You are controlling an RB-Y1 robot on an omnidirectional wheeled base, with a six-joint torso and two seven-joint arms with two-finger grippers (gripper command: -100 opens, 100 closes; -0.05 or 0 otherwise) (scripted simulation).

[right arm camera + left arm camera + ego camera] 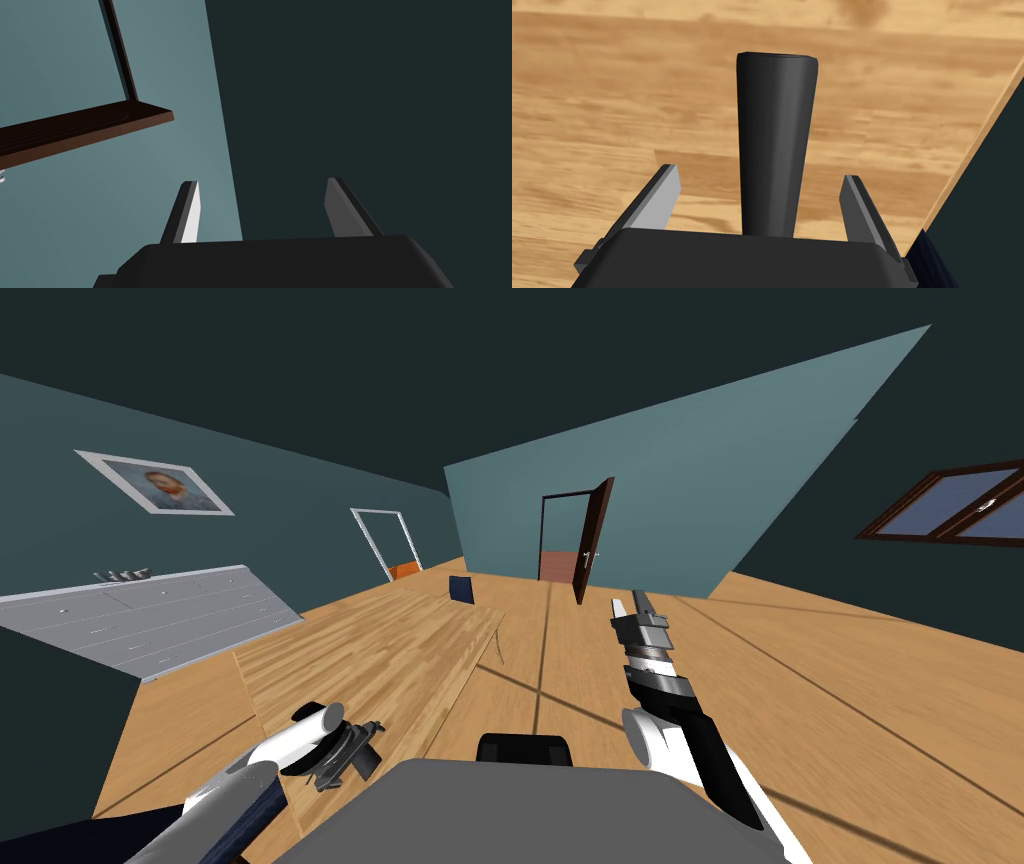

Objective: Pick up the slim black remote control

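Note:
A slim black remote control (774, 125) lies on the wooden table (602, 100), running lengthwise away from my left hand. My left gripper (759, 172) is open and straddles the remote's near end; there is a gap between each finger (662, 195) and the remote's sides. In the head view the left gripper (348, 756) hangs low over the near corner of the table (400, 638). My right gripper (632, 604) is raised over the floor to the right of the table, open (263, 181) and holding nothing.
The table edge (977, 150) runs close beside the gripper's right finger. A small dark blue box (460, 589) stands at the table's far end. A white dresser (150, 618) lines the left wall, and a brown door (592, 540) stands open at the back.

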